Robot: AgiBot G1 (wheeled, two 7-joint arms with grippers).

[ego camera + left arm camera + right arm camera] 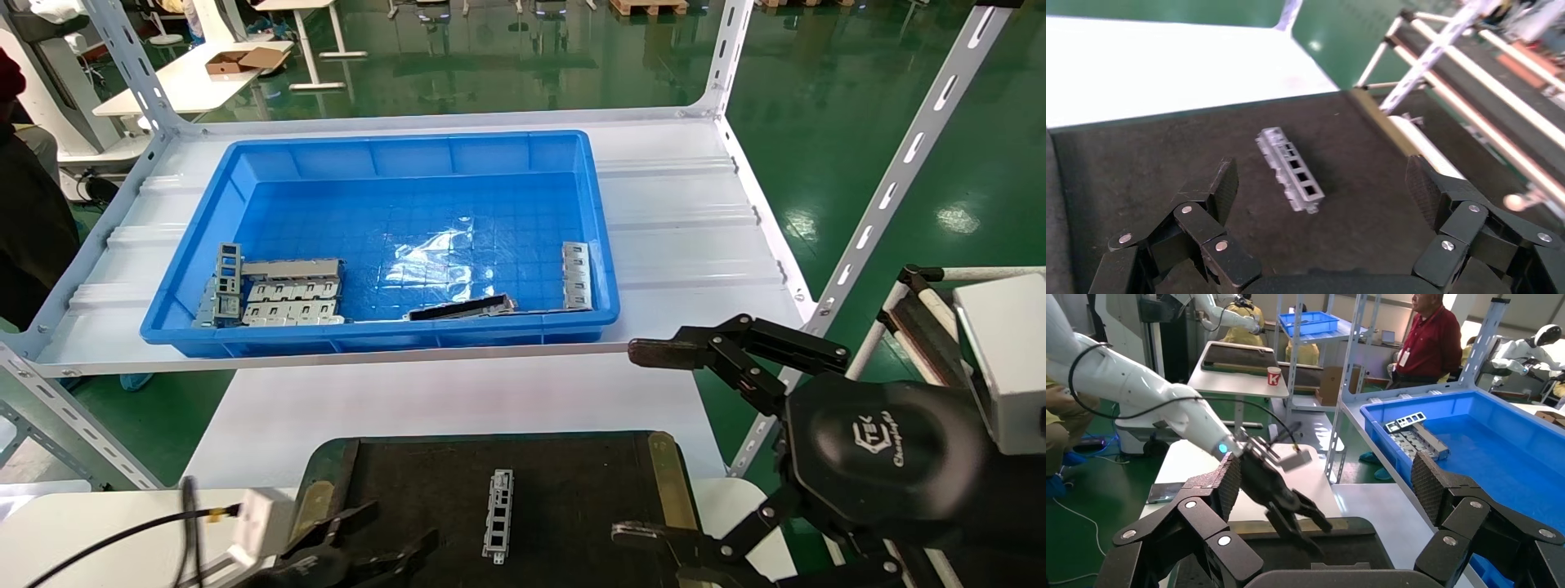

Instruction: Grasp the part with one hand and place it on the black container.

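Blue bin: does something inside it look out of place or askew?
Mostly tidy: grey brackets are stacked at the blue bin's left. Only the dark strip stands out, lying alone and slanted near the front wall.

Your part (498, 514) reads as bare silver-grey sheet metal with a dull sheen. The black container (572, 490) under it, lower centre of frame, is matt black and slightly rough, felt-like, with a brass-coloured strip (668, 482) on its right edge. Note the blue bin (392, 155), upper centre: glossy moulded plastic, light glinting on its floor. Right gripper (645, 441), lower right: matt black, with textured finger pads.
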